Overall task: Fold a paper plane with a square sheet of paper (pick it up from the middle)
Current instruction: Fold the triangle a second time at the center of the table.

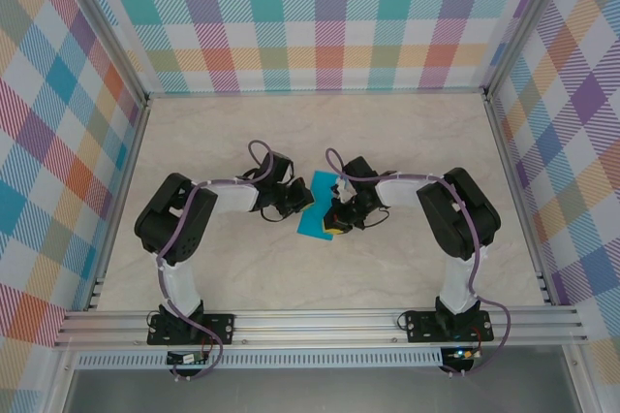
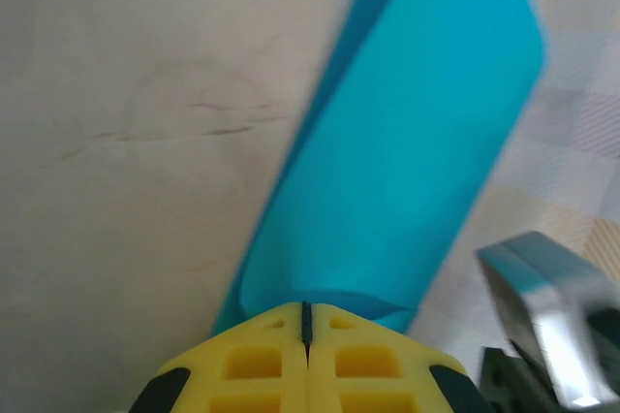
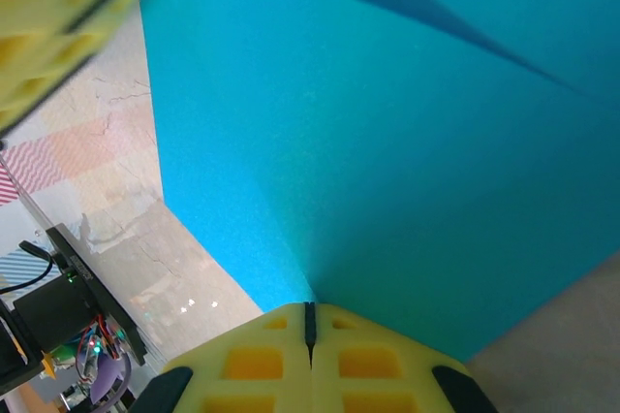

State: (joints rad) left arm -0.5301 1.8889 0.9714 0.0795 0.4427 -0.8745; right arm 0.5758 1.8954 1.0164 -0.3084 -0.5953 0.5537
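Observation:
The square sheet of paper (image 1: 316, 211) is teal-blue and lies between my two grippers on the middle of the table. In the left wrist view the paper (image 2: 407, 132) runs away from the yellow fingertips as a long curled band. My left gripper (image 2: 306, 308) (image 1: 301, 203) is shut, and the sheet's near edge curls right at its tips. In the right wrist view the paper (image 3: 387, 142) spreads wide with a dark crease across its top. My right gripper (image 3: 310, 308) (image 1: 335, 218) is shut on the sheet's edge, where a fold line runs into its tips.
The table top (image 1: 291, 132) is pale marble, fenced by metal rails and checked walls (image 1: 320, 15). Part of the right arm's metal body (image 2: 547, 301) shows beside the paper. A blurred yellow finger of the left gripper (image 3: 58, 25) sits at the upper left of the right wrist view.

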